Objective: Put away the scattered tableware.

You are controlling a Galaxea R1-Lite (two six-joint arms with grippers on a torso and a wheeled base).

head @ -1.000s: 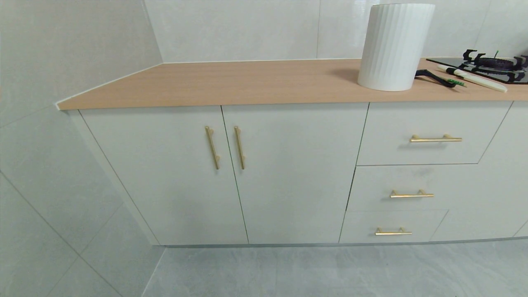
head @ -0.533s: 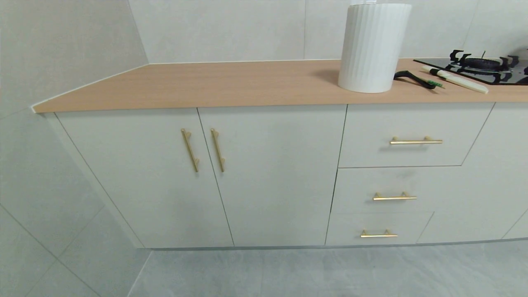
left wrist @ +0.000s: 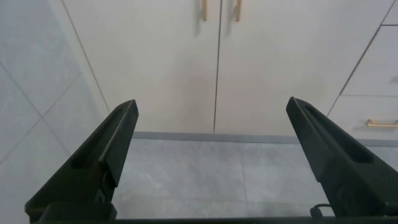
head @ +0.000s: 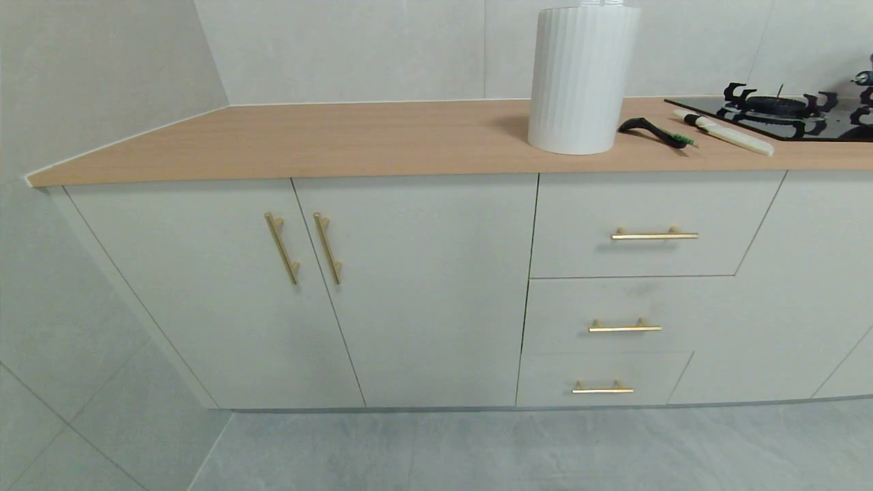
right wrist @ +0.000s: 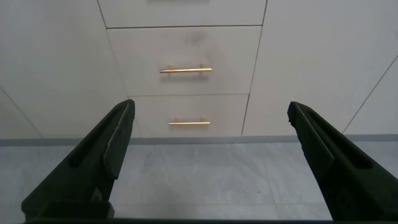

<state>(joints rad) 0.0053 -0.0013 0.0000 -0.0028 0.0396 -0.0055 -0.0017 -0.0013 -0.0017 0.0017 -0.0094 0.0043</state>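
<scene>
On the wooden countertop (head: 341, 140), a tall white ribbed container (head: 581, 78) stands at the right. Just beside it lie a black-handled utensil with a green tip (head: 653, 131) and a white knife (head: 731, 132) with a dark band near its handle end. My left gripper (left wrist: 210, 106) hangs open and holds nothing, low before the double cabinet doors (left wrist: 217, 62) and above the grey floor. My right gripper (right wrist: 210, 107) is open too, with nothing in it, low in front of the lower drawers (right wrist: 185, 70).
A black gas hob (head: 777, 109) sits at the counter's far right. Below are two doors with gold handles (head: 303, 247) and three drawers with gold bars (head: 653, 235). A tiled wall closes the left side. Grey floor (head: 477, 450) lies before the cabinet.
The head camera has swung right, so counter, container and cabinet now sit further left in the picture. Nothing on the counter has moved.
</scene>
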